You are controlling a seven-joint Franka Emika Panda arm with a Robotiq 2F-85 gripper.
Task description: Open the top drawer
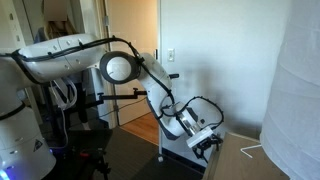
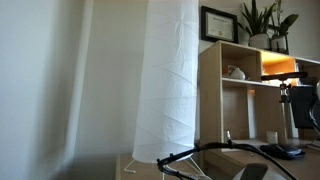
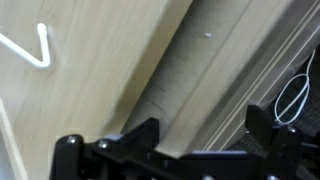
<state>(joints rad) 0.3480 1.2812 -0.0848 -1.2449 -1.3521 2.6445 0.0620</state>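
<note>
Hanging claw (image 3: 205, 130) spread near wooden cabinet (image 3: 90, 90); shelf cubby (image 2: 211, 65), pale object (image 2: 235, 72) inside

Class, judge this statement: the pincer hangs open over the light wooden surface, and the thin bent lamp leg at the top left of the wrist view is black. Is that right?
Not quite. The thin bent lamp leg is white, not black, as the wrist view shows. The rest holds: the pincer hangs open over the light wooden surface.
</note>
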